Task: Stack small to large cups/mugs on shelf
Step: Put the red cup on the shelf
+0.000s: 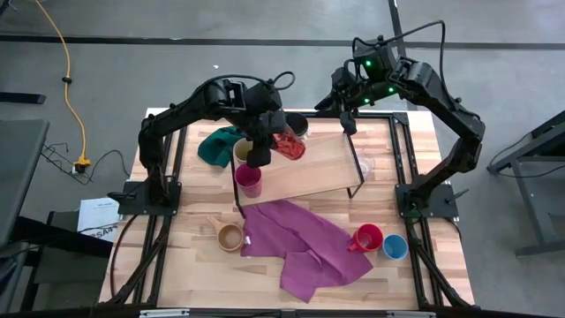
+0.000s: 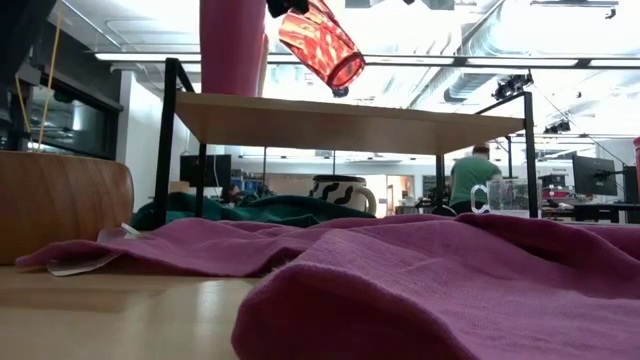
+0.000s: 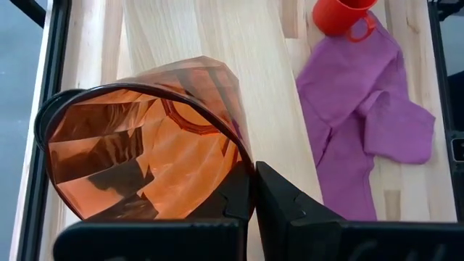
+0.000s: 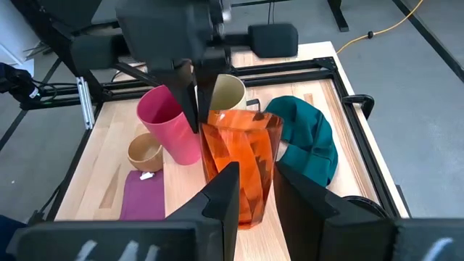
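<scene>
The left arm reaches over the shelf point(image 1: 309, 168), its left gripper point(image 1: 265, 146) clamped on the rim of the translucent red cup point(image 1: 289, 144), which hangs tilted above the board, beside the magenta cup point(image 1: 248, 180). The right gripper point(image 1: 347, 113) hovers past the shelf's far edge, fingers parted, seemingly empty.

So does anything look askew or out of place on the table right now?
Yes. The translucent red cup hangs tilted above the shelf, pinched at its rim by the left gripper, not standing upright. The purple cloth lies crumpled across the tabletop, and the green cloth is bunched beside the shelf. Nothing looks spilled or broken.
</scene>
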You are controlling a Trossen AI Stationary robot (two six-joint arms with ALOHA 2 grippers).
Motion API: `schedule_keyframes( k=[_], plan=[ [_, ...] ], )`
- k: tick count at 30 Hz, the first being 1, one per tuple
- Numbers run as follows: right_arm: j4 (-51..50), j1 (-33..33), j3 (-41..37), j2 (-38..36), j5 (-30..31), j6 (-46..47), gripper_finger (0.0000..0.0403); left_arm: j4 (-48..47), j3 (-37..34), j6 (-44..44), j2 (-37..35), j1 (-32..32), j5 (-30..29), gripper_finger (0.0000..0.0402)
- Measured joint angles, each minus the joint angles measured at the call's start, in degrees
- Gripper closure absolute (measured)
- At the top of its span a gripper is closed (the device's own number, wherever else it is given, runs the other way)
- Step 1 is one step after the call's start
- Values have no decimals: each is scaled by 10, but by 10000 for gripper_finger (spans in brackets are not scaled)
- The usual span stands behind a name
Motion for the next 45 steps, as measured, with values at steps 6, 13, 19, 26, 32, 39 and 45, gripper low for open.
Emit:
schedule_keyframes(
  k=[6,13,19,26,32,39,45],
  plan=[
    [0,0,0,0,0,0,324,2,0,6,14,-3,-3,401],
    [0,0,0,0,0,2,324,-13,0,13,19,-3,-7,401],
    [1,0,0,0,0,0,324,-19,0,25,24,-6,-18,401],
    [1,0,0,0,0,2,324,-31,0,36,23,-6,-22,401],
    [2,0,0,0,0,4,324,-36,0,42,23,-6,-22,401],
    [2,0,0,0,0,5,324,-45,0,54,23,-6,-21,401],
    [2,0,0,0,0,5,324,-45,0,54,23,-6,-17,402]
  ],
)
